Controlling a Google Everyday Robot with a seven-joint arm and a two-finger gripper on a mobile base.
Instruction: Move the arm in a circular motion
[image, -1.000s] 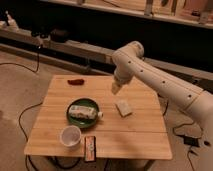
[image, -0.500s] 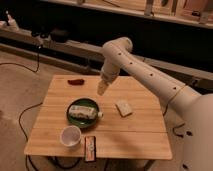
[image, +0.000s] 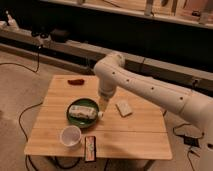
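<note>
The large white arm (image: 150, 89) reaches in from the right edge over the wooden table (image: 142, 130). Its rounded elbow (image: 111, 70) is above the table's middle back. From there a short segment points down. The gripper (image: 103, 106) is the narrow pale tip, hanging well above the table, near the right rim of the green plate (image: 75, 118) in the picture. It holds nothing that I can see.
The green plate carries a pale wrapped item (image: 84, 111). A white cup (image: 70, 136) and a dark flat packet (image: 90, 148) sit near the front edge. A pale sponge-like block (image: 123, 108) lies at the middle right, a red item (image: 76, 81) at the back left. Cables lie on the floor.
The elbow and tip have swung left and toward the front, from above the pale block toward the plate's right rim.
</note>
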